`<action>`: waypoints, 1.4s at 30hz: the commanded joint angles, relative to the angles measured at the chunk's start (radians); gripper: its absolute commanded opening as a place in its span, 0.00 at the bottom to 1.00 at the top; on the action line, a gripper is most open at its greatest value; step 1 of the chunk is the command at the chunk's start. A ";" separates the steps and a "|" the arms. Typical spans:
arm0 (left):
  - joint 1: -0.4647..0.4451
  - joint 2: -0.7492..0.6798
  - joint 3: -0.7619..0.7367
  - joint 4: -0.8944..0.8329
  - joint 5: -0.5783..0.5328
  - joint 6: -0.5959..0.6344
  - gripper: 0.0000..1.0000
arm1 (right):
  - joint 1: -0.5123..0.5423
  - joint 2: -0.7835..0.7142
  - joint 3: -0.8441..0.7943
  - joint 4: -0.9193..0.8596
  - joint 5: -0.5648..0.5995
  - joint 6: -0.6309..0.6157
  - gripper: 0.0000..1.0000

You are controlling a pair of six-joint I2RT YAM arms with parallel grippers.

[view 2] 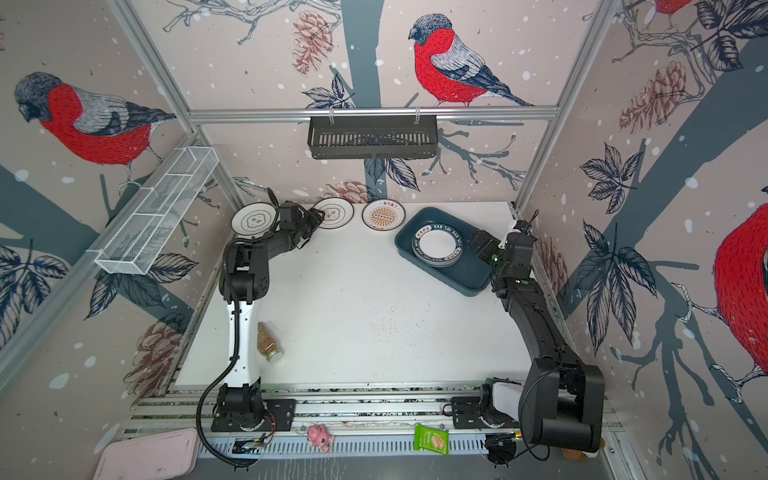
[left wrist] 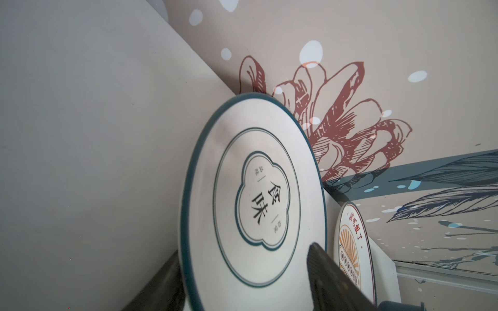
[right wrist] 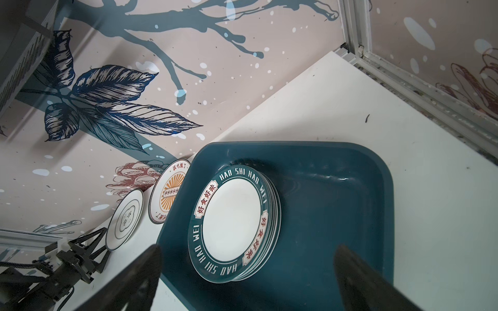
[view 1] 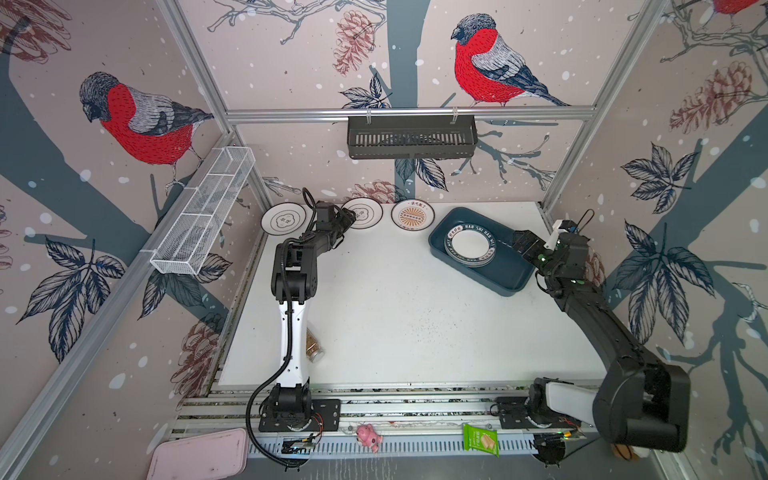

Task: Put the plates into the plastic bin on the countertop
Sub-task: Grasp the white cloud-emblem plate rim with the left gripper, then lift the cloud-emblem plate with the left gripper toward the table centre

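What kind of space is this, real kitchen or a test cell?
Likely a robot test cell dressed as a kitchen, not a real one. Aluminium framing edges bird-print wall panels, and two robot arms are bolted to a slotted rail. Stacked plates sit in a teal bin on a white countertop.

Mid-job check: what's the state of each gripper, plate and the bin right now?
Left gripper: fingers straddle the middle cloud plate's rim; grip unclear.
Right gripper: open, empty, at the plastic bin's edge.
Middle cloud plate: at the back of the countertop, not binned.
Left cloud plate: flat on countertop, untouched.
Sunburst plate: flat on countertop, untouched.
Plate stack: inside bin, green-lettered plate on top.
Plastic bin: upright, partly filled.
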 commanded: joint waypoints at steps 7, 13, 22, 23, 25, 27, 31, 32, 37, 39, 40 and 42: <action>-0.008 0.016 -0.006 -0.101 -0.087 -0.055 0.46 | 0.004 -0.002 0.020 -0.020 0.019 0.000 0.99; -0.009 0.003 -0.033 -0.095 -0.100 -0.071 0.29 | 0.004 0.002 0.028 -0.018 0.008 -0.010 0.99; -0.010 -0.021 -0.075 -0.068 -0.102 -0.086 0.17 | 0.002 -0.004 0.026 -0.018 0.001 -0.014 0.99; -0.010 -0.024 -0.080 -0.063 -0.102 -0.087 0.16 | 0.002 -0.004 0.024 -0.018 0.001 -0.013 1.00; -0.010 -0.033 -0.092 -0.054 -0.101 -0.088 0.13 | 0.002 -0.002 0.024 -0.018 -0.001 -0.013 0.99; -0.010 -0.040 -0.101 -0.044 -0.096 -0.083 0.09 | 0.002 -0.002 0.025 -0.017 -0.003 -0.013 0.99; -0.010 -0.059 -0.121 -0.031 -0.094 -0.081 0.04 | 0.002 -0.001 0.023 -0.018 -0.011 -0.015 1.00; -0.010 -0.065 -0.128 -0.025 -0.093 -0.081 0.03 | 0.003 -0.001 0.023 -0.021 -0.013 -0.015 0.99; -0.010 -0.085 -0.145 -0.012 -0.087 -0.081 0.02 | 0.003 -0.005 0.017 -0.020 -0.019 -0.012 0.99; -0.010 -0.096 -0.157 -0.002 -0.086 -0.080 0.01 | 0.002 -0.008 0.016 -0.018 -0.020 -0.012 0.99; -0.009 -0.102 -0.167 0.004 -0.087 -0.081 0.01 | 0.003 -0.009 0.017 -0.018 -0.020 -0.011 0.99; -0.007 -0.117 -0.187 0.017 -0.088 -0.082 0.00 | 0.002 -0.006 0.017 -0.017 -0.024 -0.011 0.99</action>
